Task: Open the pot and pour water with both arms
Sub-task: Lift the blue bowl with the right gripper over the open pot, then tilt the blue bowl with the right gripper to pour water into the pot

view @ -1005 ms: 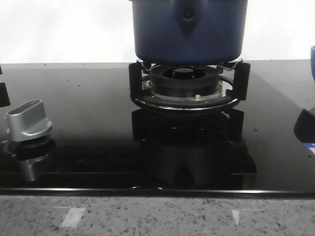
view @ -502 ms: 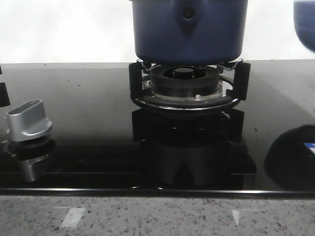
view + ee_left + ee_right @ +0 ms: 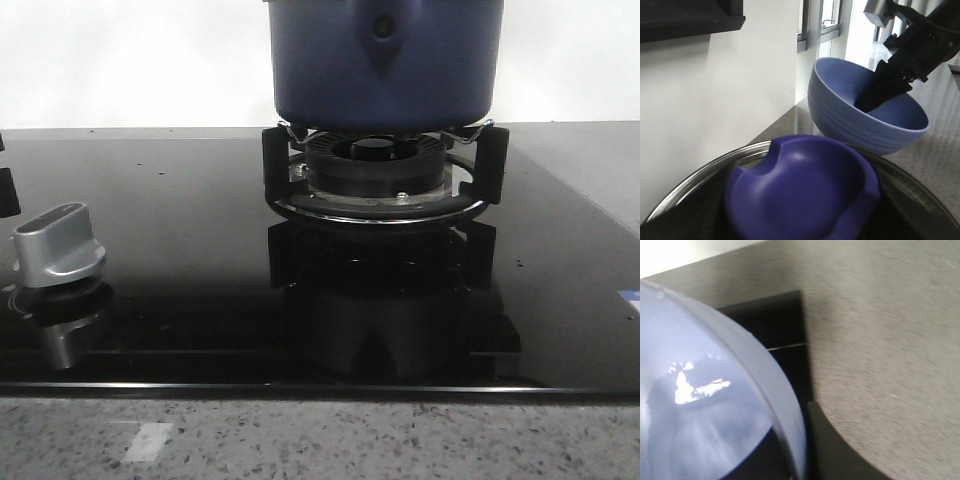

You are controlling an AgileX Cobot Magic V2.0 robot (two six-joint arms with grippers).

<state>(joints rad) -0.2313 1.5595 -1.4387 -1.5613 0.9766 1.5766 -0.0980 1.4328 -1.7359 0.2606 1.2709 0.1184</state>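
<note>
The dark blue pot (image 3: 385, 60) stands on the gas burner (image 3: 378, 170); its top is cut off in the front view. Neither gripper shows there. In the left wrist view a blue saddle-shaped lid knob (image 3: 800, 190) on a steel-rimmed lid (image 3: 715, 167) fills the space at my left gripper (image 3: 800, 222). Dark shapes flank the knob closely, so the gripper looks shut on it. Beyond the lid, my right gripper (image 3: 880, 92) holds a light blue bowl (image 3: 860, 120) tilted in the air, one finger inside the rim. The bowl's rim (image 3: 790, 430) sits between the right fingers, with a bright glint inside the bowl.
A silver hob knob (image 3: 58, 245) sits at the front left of the black glass hob (image 3: 180, 220). A speckled grey counter (image 3: 330, 440) runs along the front and to the right. A white wall (image 3: 715, 100) stands close behind the lid.
The blue bowl rose at the right edge of the front view, then left that view altogether, and its dark reflection on the hob is gone. The pot has not moved.
</note>
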